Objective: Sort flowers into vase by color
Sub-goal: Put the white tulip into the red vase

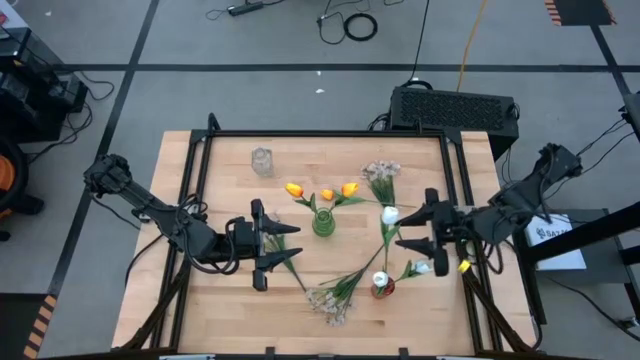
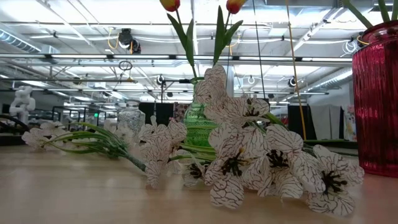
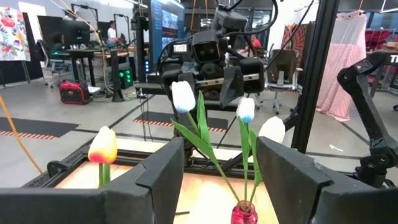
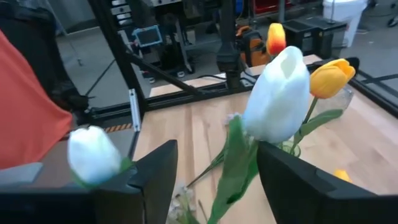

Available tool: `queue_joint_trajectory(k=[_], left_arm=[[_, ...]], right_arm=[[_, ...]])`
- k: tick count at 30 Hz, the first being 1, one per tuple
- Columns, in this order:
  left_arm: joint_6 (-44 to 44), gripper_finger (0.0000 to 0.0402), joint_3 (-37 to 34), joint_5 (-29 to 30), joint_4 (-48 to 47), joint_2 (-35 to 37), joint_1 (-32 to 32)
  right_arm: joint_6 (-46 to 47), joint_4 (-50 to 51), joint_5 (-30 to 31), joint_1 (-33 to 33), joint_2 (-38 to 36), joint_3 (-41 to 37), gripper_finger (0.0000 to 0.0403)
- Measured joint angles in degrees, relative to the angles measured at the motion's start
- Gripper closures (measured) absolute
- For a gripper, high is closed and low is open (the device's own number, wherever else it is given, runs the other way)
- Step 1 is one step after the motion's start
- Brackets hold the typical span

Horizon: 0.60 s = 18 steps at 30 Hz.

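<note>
One red vase (image 2: 377, 99) cropped, blossoms (image 2: 261, 158) blocking view

Pale matt wood tabletop (image 1: 220, 300), glossy ribbed red glass vase (image 2: 375, 93), clear green glass vase (image 1: 323, 223), fabric-like veined blossoms (image 2: 249, 158).

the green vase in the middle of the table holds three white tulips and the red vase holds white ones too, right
Not quite. In the high view the green vase holds three orange-yellow tulips, not white ones. The rest stands: the red vase does hold white tulips, as the left wrist view also shows.

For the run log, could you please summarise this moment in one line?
left hand: open, idle | right hand: open around white tulip | orange tulips: green vase
</note>
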State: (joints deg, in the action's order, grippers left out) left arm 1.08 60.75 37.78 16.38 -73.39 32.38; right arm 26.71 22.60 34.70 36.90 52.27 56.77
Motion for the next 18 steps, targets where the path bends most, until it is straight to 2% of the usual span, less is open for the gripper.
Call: queue_joint_trajectory(k=[5, 8, 18], left_arm=[[0.0, 0.0194, 0.0, 0.0, 0.0, 0.0, 0.0], [0.0, 0.0194, 0.0, 0.0, 0.0, 0.0, 0.0], [0.01, 0.0194, 0.0, 0.0, 0.0, 0.0, 0.0]], right_arm=[[-0.56, -0.51, 0.26, -1.61, 1.39, 0.0, 0.0202], [-0.63, -0.51, 0.32, -2.45, 1.42, 0.0, 0.0222], [-0.36, -0.05, 1.45, -2.77, 1.36, 0.0, 0.037]])
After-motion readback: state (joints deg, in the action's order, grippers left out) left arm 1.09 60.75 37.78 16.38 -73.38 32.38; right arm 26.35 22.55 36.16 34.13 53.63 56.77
